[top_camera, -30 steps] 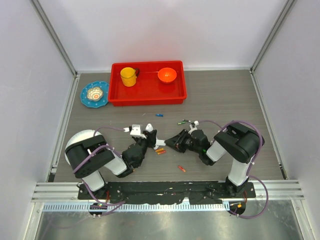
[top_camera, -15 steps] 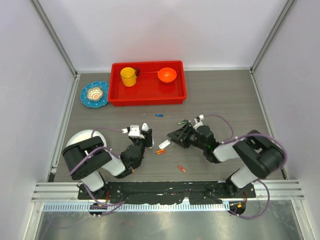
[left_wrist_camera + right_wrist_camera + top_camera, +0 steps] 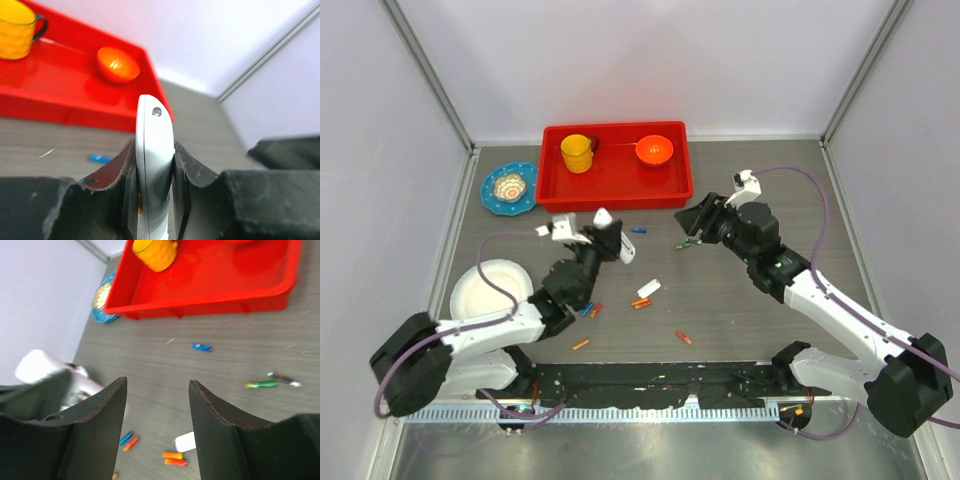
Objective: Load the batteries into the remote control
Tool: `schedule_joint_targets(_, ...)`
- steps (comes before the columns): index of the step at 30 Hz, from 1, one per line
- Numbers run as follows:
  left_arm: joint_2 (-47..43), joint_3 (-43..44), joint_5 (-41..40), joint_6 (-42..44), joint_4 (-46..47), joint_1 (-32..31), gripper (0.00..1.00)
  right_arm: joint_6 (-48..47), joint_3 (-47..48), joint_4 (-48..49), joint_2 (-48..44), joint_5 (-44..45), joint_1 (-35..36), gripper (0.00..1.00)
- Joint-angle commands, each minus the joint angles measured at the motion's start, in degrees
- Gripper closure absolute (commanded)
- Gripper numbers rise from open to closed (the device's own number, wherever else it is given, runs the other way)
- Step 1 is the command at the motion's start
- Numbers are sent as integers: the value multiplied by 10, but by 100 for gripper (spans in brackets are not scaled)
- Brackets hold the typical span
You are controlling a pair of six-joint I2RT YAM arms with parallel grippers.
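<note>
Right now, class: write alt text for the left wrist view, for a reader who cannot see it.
The left gripper is shut on the white remote control, seen edge-on. Behind it a blue battery lies before a red tray holding a yellow mug and an orange bowl.

Remote control seemingly in left jaws, batteries strewn across table
</note>
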Motion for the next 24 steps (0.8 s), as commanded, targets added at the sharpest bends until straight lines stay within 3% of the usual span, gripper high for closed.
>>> schedule_joint_targets(1,-87,38,193,-210,-215,80,100,-106,22,-153,-13,108,0,43)
schedule_joint_targets(3,-103,35,300,-267,-238,127,100,-102,11,-165,-18,146,1,43)
schedule_joint_targets(6,-138,20,382,-290,-251,158,100,-110,-2,-173,-24,171,2,43)
schedule_joint_targets(13,-212,-38,546,-333,-174,197,100,-132,8,-199,-2,143,2,45)
schedule_joint_targets(18,-222,-73,580,-354,-176,201,100,-133,-14,-171,2,169,2,45)
schedule_joint_targets(20,-233,-91,576,-358,-173,201,100,-122,-21,-164,8,220,1,44)
schedule_joint_targets(24,-260,-132,589,-371,-90,200,100,-126,-37,-127,20,226,2,46)
